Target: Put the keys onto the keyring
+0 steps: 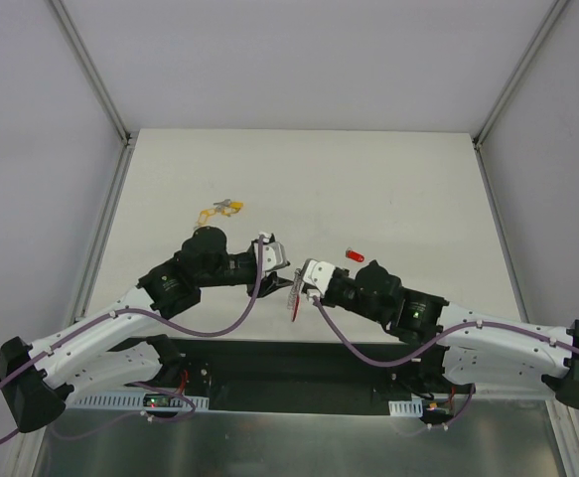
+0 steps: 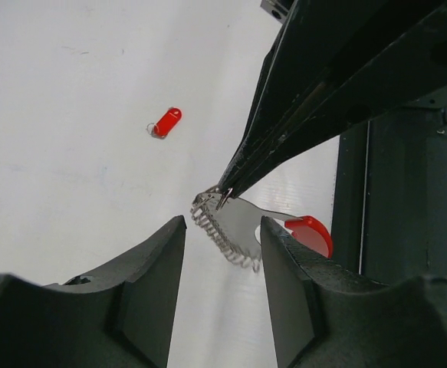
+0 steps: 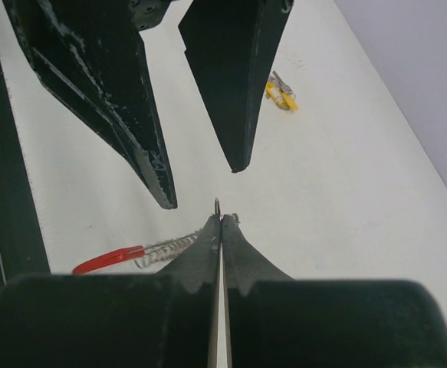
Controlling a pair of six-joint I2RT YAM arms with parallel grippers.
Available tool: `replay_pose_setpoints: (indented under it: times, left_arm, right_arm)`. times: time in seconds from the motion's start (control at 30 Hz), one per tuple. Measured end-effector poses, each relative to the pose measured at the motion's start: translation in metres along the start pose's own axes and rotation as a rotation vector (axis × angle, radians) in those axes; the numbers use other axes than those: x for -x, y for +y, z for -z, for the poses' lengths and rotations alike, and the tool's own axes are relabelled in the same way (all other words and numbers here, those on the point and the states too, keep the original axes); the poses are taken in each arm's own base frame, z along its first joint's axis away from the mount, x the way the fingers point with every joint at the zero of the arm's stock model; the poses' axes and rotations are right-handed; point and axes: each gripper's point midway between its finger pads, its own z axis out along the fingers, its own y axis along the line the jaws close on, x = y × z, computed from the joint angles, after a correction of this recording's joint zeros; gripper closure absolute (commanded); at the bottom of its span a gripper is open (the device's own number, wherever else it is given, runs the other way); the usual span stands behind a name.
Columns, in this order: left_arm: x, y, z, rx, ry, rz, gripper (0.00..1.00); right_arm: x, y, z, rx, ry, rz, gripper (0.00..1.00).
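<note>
**Keyring (image 2: 311,234) held up above the table, both keys yet to be threaded**

Keyring first: the loop hangs in the air above the white table (image 1: 418,199), between the two arms, its red half toward 6 o'clock in the overhead view and its metal coil toward 12. The right gripper (image 3: 220,222) reaches in from 3 o'clock with its fingers pressed tight together. Seen from the left wrist, their tips appear to nip the far end of the coil, where a thin wire shows between them. The left gripper (image 3: 204,186), coming from 9 o'clock, hovers just above the loop with its fingers spread and nothing between them.

Just beyond, at about 1 o'clock from the loop, lies the red key (image 2: 167,121), flat and alone on the table. Farther off, at 11 o'clock, the yellow key (image 3: 281,92) lies well apart from everything else.

By the look of it, the job is in its opening stage: the loop is being steadied at the coil and no key hangs on it. The next move would seem to fall to the free left arm: close on the loop that the right gripper holds, and take it over as the right opens. That calls for the right arm to hold firm until the left has closed on the loop.
</note>
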Motion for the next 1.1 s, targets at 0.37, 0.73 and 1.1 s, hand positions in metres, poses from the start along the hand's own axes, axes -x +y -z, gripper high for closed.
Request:
replay_pose_setpoints:
  times: [0.37,0.73,1.1]
  left_arm:
    - [-0.008,-0.023,-0.001,-0.134,0.015,-0.011,0.71]
    - [-0.016,-0.034,-0.003,-0.204,0.042,0.008,0.72]
    - [-0.019,-0.034,-0.002,-0.205,0.057,0.016,0.72]
  right_arm:
    - [-0.01,0.02,0.003,0.107,0.036,0.01,0.99]
    - [-0.009,0.025,0.006,0.14,0.028,0.008,0.99]
    - [-0.009,0.031,0.008,0.175,0.025,0.005,0.99]
